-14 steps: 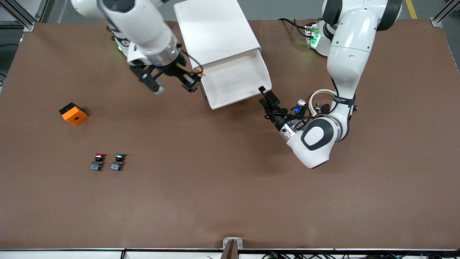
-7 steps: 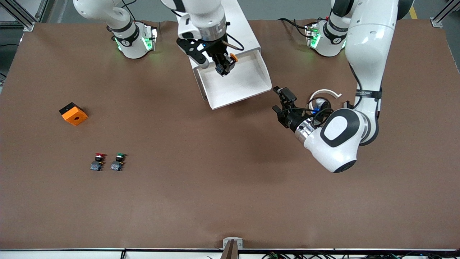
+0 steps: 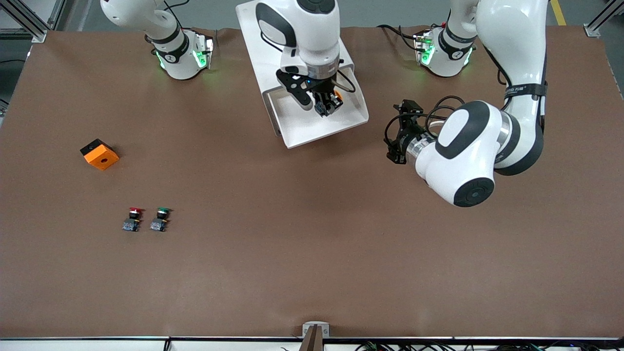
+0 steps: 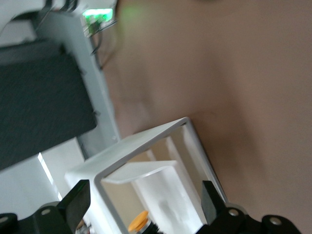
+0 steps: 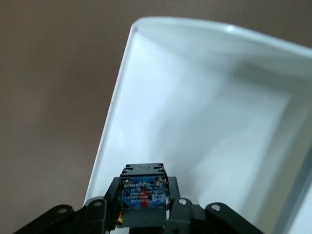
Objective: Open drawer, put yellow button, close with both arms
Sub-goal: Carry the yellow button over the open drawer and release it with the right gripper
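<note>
The right gripper [image 3: 325, 105] hangs over the open drawer [image 3: 297, 127], jaws clamped on the yellow button [image 3: 338, 96] (drawer floor directly below). The left gripper [image 3: 400, 132], jaws parted and empty, waits beside the drawer over the worktop [image 3: 312, 243].

We find no legible text: small print on the left arm's black strap [image 3: 525, 89] and the yellow button [image 5: 143, 194] label stays unreadable.
</note>
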You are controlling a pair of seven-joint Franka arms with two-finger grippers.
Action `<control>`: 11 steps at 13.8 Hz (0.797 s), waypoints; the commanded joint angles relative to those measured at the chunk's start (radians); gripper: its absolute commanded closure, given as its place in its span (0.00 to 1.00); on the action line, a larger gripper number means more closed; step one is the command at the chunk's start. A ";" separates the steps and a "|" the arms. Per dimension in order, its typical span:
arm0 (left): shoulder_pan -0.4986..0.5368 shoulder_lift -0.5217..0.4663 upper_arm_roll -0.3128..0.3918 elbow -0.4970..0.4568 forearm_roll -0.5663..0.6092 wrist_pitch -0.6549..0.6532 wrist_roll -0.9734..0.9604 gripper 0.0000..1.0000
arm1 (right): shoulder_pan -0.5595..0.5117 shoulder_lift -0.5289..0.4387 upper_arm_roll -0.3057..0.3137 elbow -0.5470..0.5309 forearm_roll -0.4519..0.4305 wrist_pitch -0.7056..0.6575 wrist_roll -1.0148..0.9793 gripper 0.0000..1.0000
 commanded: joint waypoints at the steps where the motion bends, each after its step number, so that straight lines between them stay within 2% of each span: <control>1: -0.027 -0.065 -0.009 -0.033 0.101 0.079 0.134 0.00 | 0.035 0.072 -0.015 0.083 -0.024 -0.010 0.044 1.00; 5: -0.066 -0.142 -0.010 -0.035 0.224 0.136 0.274 0.00 | 0.067 0.088 -0.015 0.086 -0.054 -0.011 0.041 1.00; 8: -0.061 -0.183 -0.009 -0.038 0.236 0.165 0.430 0.00 | 0.071 0.086 -0.015 0.086 -0.085 -0.018 -0.035 1.00; 11: -0.073 -0.202 -0.018 -0.073 0.282 0.211 0.452 0.00 | 0.067 0.083 -0.016 0.086 -0.090 -0.022 -0.066 1.00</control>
